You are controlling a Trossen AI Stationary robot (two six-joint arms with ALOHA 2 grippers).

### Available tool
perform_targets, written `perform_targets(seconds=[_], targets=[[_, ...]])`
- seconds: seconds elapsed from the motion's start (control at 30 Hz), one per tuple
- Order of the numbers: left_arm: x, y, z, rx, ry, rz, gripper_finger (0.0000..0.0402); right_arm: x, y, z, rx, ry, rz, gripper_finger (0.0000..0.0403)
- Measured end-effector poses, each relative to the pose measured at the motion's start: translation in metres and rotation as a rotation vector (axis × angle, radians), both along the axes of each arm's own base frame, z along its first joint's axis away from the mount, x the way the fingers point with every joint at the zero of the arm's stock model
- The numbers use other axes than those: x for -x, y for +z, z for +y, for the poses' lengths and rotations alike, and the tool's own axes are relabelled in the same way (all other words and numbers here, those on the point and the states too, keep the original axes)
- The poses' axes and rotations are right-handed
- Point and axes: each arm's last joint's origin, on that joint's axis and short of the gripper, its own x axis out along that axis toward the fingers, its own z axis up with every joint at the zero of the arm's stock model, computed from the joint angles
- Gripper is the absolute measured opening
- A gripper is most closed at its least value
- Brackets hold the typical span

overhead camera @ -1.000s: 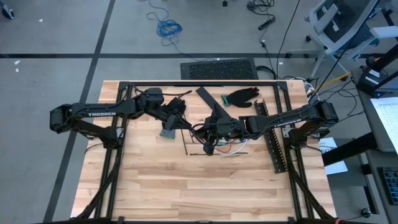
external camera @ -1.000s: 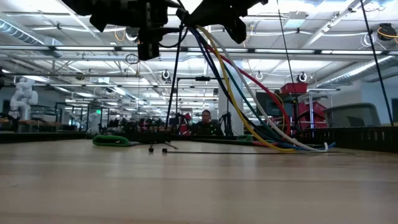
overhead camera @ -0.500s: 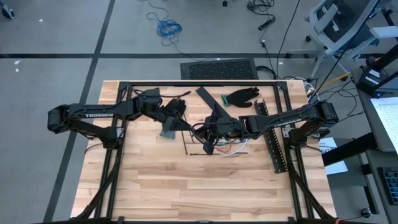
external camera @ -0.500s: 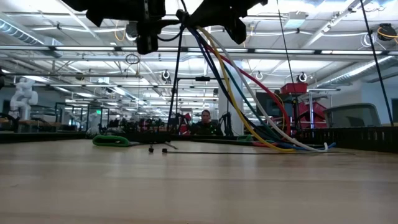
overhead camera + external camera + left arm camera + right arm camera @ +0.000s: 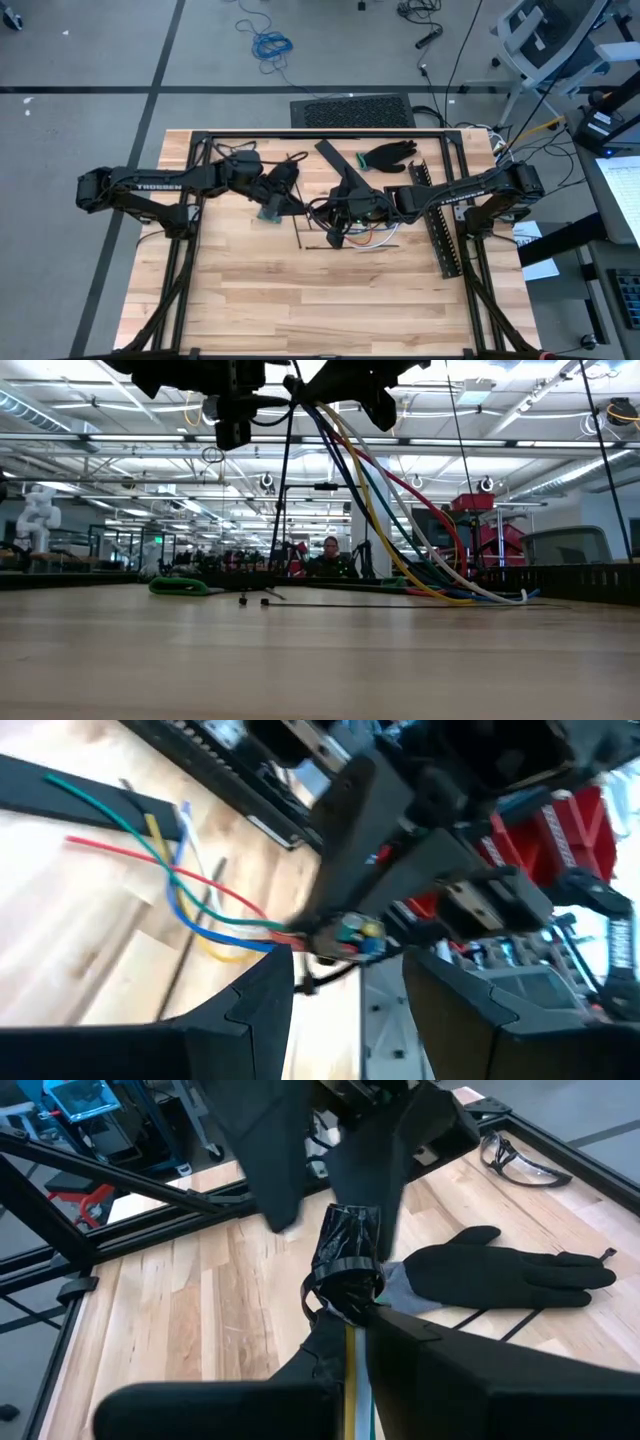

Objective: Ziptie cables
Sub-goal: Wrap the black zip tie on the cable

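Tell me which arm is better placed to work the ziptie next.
Left, probably. The right gripper is shut on the cables, holding them up, while the left gripper is open, facing the bundle.

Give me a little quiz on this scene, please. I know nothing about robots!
1. True or false: the cables lie wholly flat on the table.
2. What lies near the table's far edge? A) a black glove B) a hammer C) a cup
3. Which arm's jaws stand open, left or right?

Key:
1. False. The right jaws hold one end up, and the rest trails down to the wood.
2. A.
3. Left. They are spread, facing the held end of the cables.
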Motion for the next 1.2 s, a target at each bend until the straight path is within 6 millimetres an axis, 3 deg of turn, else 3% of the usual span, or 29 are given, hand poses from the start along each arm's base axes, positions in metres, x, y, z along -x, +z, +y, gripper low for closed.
perform_targets(seconds=[1.03,1.2], targets=[[-0.012,-0.006,0.003,-0.038,0.074,0.004,0.0183,0.0,0.0,0.0,0.001,-0.002,0.004,0.0012],[-0.012,-0.006,0.005,-0.037,0.077,0.004,0.014,0.0,-0.001,0.0,0.004,-0.006,0.009,0.0012]])
